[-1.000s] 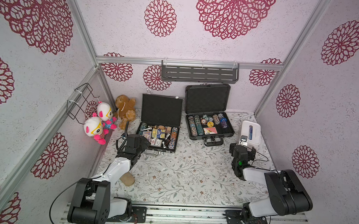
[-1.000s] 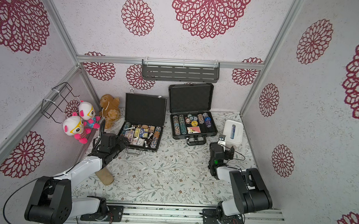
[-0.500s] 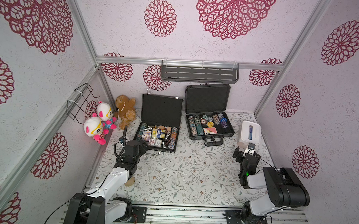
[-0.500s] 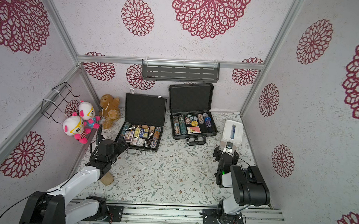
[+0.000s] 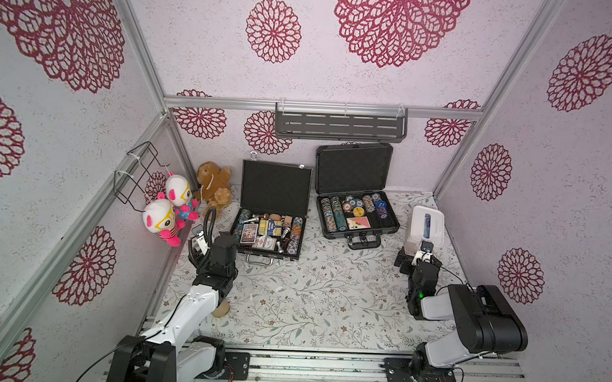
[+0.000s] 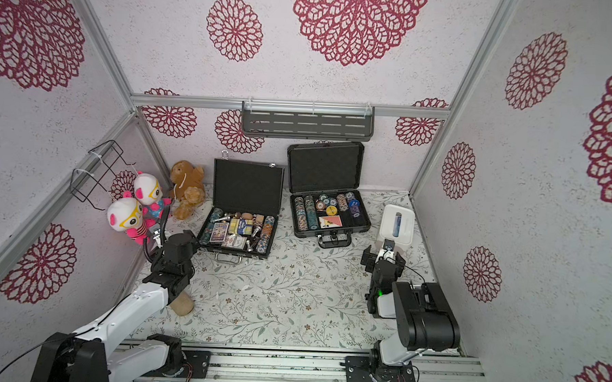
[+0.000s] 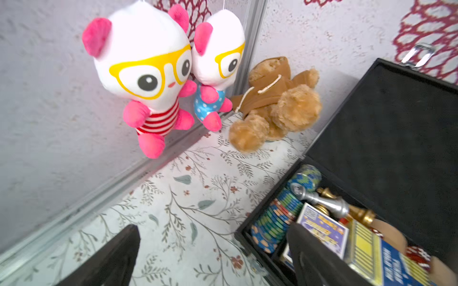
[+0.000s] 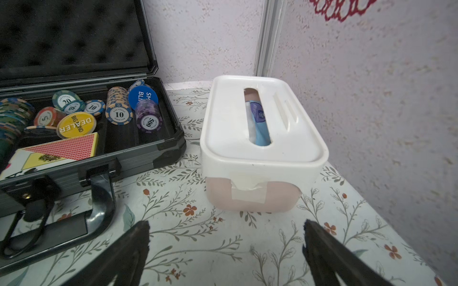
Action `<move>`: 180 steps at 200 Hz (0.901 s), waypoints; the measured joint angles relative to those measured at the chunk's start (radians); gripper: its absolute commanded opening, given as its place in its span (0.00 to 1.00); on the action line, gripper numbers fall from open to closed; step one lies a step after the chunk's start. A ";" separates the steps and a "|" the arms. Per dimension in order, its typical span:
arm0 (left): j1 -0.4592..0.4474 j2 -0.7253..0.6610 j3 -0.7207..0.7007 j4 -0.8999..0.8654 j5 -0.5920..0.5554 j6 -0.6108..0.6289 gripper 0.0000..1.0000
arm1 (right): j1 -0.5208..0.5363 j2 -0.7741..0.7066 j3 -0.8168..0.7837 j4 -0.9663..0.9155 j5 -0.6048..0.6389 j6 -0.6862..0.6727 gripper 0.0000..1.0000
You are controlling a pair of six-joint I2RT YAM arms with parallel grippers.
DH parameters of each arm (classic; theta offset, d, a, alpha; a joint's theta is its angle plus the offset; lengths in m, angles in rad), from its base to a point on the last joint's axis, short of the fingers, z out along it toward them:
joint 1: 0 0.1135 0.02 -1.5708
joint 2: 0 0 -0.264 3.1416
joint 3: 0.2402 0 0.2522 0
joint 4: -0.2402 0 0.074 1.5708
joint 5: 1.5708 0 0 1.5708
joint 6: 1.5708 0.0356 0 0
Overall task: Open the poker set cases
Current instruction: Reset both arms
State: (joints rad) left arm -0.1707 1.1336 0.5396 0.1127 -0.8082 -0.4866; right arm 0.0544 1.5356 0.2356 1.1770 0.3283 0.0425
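Both poker set cases lie open at the back of the table, lids upright. The thin black case holds chips, card boxes and metal pieces. To its right the thicker dark grey case holds chips and a card deck. My left gripper hovers open at the thin case's front left corner, holding nothing. In front of the tissue box, my right gripper is open and empty.
A white tissue box stands by the right wall. Two pink-and-white plush toys hang at the left wall beside a brown teddy. A small tan object lies under my left arm. A grey shelf hangs on the back wall.
My left arm has drawn back and turned a lot at the thin case's corner. The right gripper has turned a little in front of the tissue box. Both cases stay open, both grippers open.
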 measured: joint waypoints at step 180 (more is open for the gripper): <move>0.324 0.448 -0.325 1.026 0.435 0.284 0.97 | 0.000 0.001 0.000 0.000 -0.003 0.000 0.99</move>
State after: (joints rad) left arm 0.1532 1.5818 0.2142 1.1389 -0.3733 -0.2028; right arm 0.0544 1.5364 0.2352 1.1770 0.3256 0.0422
